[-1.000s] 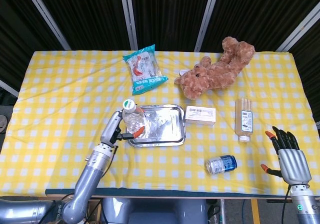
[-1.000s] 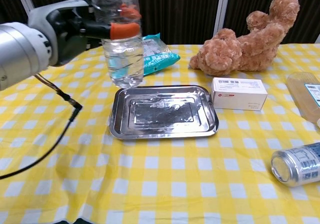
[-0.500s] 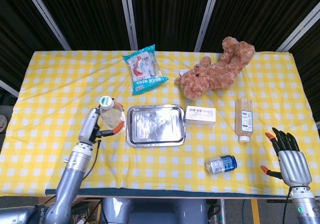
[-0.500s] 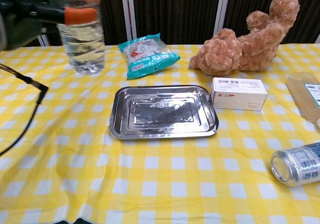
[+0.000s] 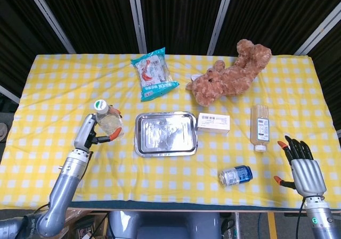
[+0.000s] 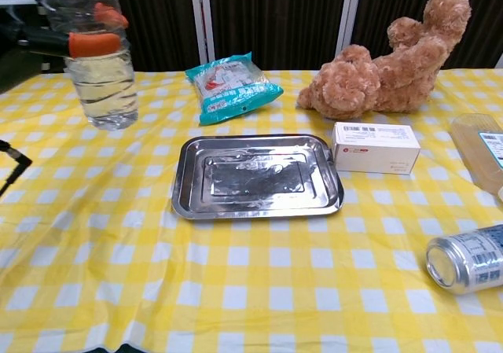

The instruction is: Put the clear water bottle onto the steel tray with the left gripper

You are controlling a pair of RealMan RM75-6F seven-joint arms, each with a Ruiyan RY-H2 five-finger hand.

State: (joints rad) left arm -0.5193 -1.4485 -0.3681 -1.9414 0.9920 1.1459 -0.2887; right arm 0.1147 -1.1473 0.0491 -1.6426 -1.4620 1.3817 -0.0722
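Note:
The clear water bottle [image 5: 108, 120] with a white cap is held in the air left of the steel tray [image 5: 138, 138], about a hand's width from its rim. My left hand [image 5: 89, 132] grips it from the left, orange fingertips wrapped around its body. In the chest view the bottle [image 6: 97, 82] is at the far left, a fingertip [image 6: 88, 43] across its upper part, and the steel tray [image 6: 180, 188] lies bare at centre. The bottle's base is clear of the cloth. My right hand [image 5: 302, 167] hovers at the front right corner, fingers spread, holding nothing.
A teal snack bag [image 5: 154, 74] and a brown teddy bear [image 5: 229, 74] lie behind the tray. A white box [image 5: 213, 123] sits against the tray's right side, then a brown drink bottle [image 5: 260, 126] lying down. A blue can [image 5: 235, 175] lies near the front edge.
My left hand has carried the bottle leftward, from above the tray's left edge to a spot clear of the tray. The right hand has shifted slightly.

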